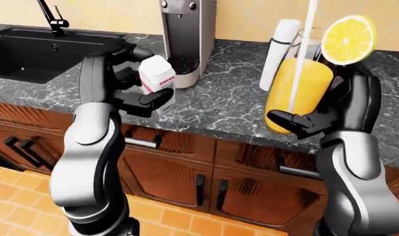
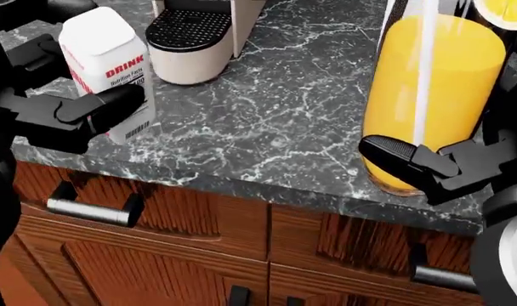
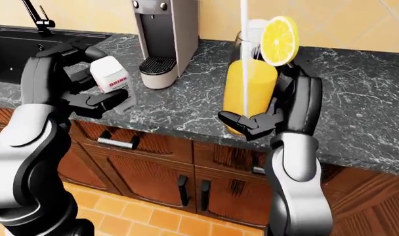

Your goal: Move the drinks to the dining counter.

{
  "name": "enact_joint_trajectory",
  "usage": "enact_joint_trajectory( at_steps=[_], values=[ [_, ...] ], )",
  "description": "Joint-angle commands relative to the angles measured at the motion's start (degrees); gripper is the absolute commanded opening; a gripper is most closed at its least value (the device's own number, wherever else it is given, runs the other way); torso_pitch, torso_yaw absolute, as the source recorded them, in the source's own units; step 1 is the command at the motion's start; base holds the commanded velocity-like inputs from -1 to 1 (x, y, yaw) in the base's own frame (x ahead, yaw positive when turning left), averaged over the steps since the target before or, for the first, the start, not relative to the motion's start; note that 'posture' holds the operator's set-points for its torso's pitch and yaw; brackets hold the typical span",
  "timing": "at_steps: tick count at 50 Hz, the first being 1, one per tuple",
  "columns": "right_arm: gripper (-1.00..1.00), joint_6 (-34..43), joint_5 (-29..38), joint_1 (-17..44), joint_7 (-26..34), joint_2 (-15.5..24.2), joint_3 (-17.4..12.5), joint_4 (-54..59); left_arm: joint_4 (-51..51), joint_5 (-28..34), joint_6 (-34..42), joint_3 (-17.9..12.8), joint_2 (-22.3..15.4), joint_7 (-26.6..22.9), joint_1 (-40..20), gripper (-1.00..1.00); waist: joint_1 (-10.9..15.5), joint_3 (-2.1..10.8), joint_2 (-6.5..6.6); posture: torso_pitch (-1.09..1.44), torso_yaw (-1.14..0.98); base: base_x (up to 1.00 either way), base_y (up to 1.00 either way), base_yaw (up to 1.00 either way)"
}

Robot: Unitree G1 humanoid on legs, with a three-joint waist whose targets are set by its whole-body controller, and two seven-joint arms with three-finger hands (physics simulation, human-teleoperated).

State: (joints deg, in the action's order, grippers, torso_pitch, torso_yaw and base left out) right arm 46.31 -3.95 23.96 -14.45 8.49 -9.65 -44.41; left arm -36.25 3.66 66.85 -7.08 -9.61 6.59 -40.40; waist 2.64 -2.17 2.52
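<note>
Drinks sit in both hands above the marble counter (image 2: 267,127): the left hand (image 1: 131,81) has its fingers wrapped round a white drink carton (image 1: 157,74) at left of frame, the right hand (image 3: 278,110) clasps a tall orange juice glass (image 3: 249,91) with lemon slice (image 3: 279,40) and straw at right, well to the right of the coffee machine (image 3: 163,34).

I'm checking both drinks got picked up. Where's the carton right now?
The carton sits left of centre in the left-eye view, gripped in the left hand, just left of the coffee machine and over the counter.
</note>
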Motion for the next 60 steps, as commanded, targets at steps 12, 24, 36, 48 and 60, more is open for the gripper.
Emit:
enact_joint_trajectory(
  at_steps=[12,24,36,48,60],
  values=[
    [-1.0,-0.55,-0.49,3.54,0.67,0.67,-0.01,-0.97,-2.78,-2.99,-1.67,-2.29,-2.18,2.12,-0.74,-1.0,-4.28,0.7,-7.25,0.0,0.0,-0.47,0.66,0.0],
    [-1.0,-1.98,-7.29,6.3,2.48,0.02,0.29,2.53,-2.98,-4.31,-2.3,-1.91,-2.47,2.02,0.21,-1.0,-0.84,0.85,0.66,0.0,0.0,-0.11,0.33,0.67],
    [-1.0,-5.51,-6.74,11.01,3.22,-0.38,3.65,7.48,-2.18,-11.06,-0.34,-5.38,-3.62,5.63,-1.86,-1.0,-1.49,-0.44,-7.78,0.0,0.0,0.0,0.0,1.0],
    [-1.0,-8.29,-6.2,12.51,3.09,-1.33,3.74,11.21,-2.54,-13.44,0.09,-5.14,-4.65,7.27,-2.1,-1.0,-1.26,0.71,1.38,0.0,0.0,0.01,0.0,1.0],
    [-1.0,-8.55,-6.1,12.81,3.19,-1.32,4.24,12.06,-2.38,-16.5,0.0,-5.61,-5.08,8.79,-2.26,-1.0,-0.93,-0.3,-5.93,0.0,0.0,0.07,0.0,1.0]
  ],
)
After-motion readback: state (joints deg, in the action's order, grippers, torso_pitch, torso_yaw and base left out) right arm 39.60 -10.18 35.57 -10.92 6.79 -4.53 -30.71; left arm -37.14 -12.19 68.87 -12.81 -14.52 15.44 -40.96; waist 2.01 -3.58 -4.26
